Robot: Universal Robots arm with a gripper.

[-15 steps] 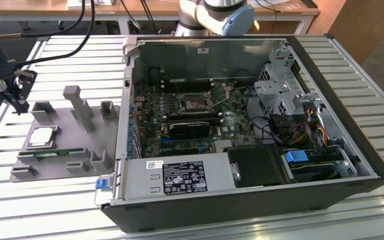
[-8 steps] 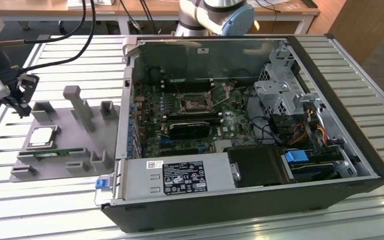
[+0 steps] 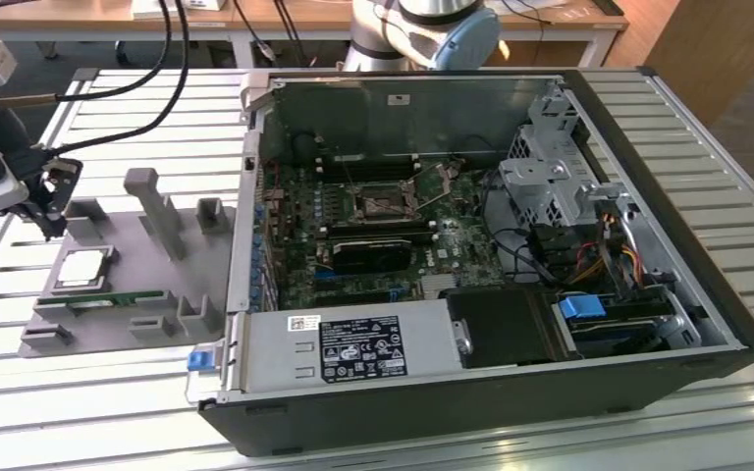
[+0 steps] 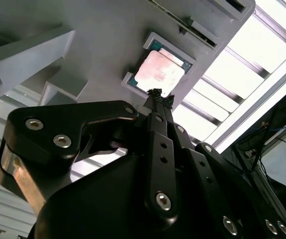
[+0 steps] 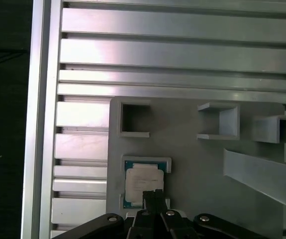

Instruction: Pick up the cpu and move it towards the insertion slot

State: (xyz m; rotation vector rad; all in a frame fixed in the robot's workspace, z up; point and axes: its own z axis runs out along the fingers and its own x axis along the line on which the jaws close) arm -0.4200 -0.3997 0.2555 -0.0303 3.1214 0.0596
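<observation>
Gripper [image 3: 50, 228] poised over the cpu [image 3: 82, 267], fingers pressed together

In both wrist views the fingertips [image 4: 157, 94] [image 5: 152, 195] meet with nothing between them, tips over the cpu's [image 4: 158, 73] [image 5: 142, 180] edge; contact cannot be told. The cpu lies flat in its recess in the grey tray [image 3: 129, 257], well apart from the insertion slot [image 3: 380, 205] inside the open computer case [image 3: 691, 245].
</observation>
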